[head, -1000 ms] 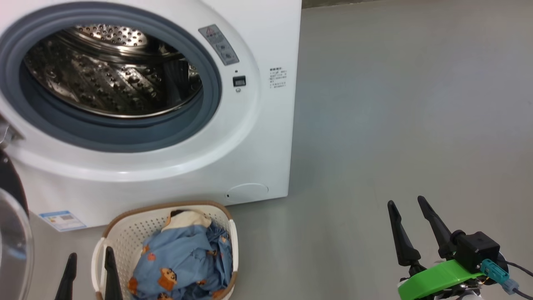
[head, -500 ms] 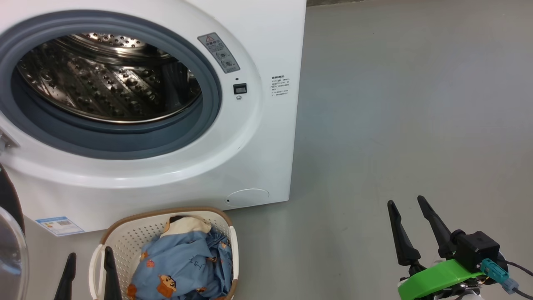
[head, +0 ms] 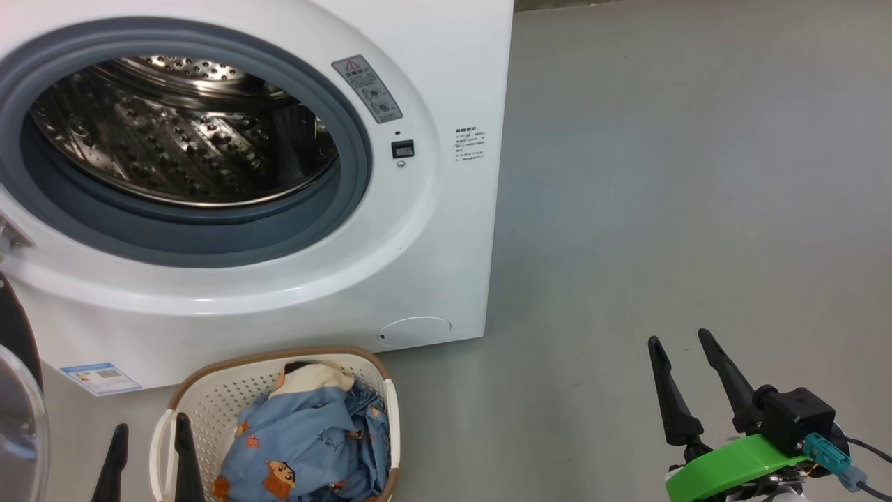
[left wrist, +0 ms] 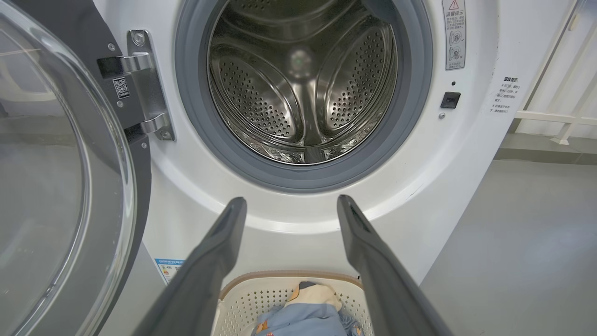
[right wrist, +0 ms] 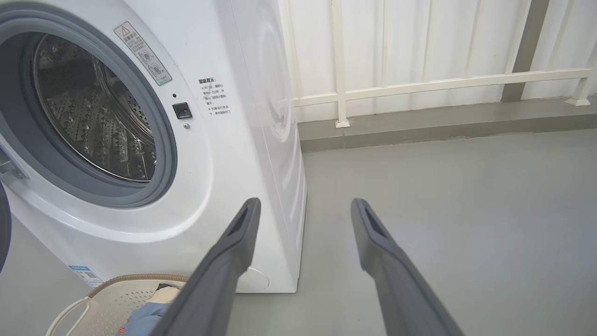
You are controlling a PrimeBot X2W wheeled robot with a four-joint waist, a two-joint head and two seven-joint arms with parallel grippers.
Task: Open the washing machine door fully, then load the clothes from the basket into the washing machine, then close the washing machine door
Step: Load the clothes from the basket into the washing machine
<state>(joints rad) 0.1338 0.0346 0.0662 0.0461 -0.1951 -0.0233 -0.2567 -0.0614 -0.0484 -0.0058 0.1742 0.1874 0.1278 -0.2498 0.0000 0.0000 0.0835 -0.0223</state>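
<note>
The washing machine (head: 432, 265) stands at the left, its steel drum (head: 181, 132) bare inside the grey gasket. The washing machine door (head: 17, 411) hangs swung open at the far left, and in the left wrist view the door (left wrist: 56, 186) shows hinged wide beside the opening. On the floor in front sits the basket (head: 209, 397), holding the clothes (head: 306, 446): blue printed fabric with a cream piece on top. My left gripper (head: 152, 422) is open and empty at the basket's left rim, pointing at the drum (left wrist: 303, 93). My right gripper (head: 678, 336) is open and empty over bare floor to the right.
Grey floor (head: 662, 174) stretches to the right of the machine. In the right wrist view a white railing (right wrist: 419, 86) and a low kerb run along the back wall behind the machine (right wrist: 242, 140).
The head camera shifted slightly, so the machine and basket sit a little lower in the picture. Both grippers stay open and still.
</note>
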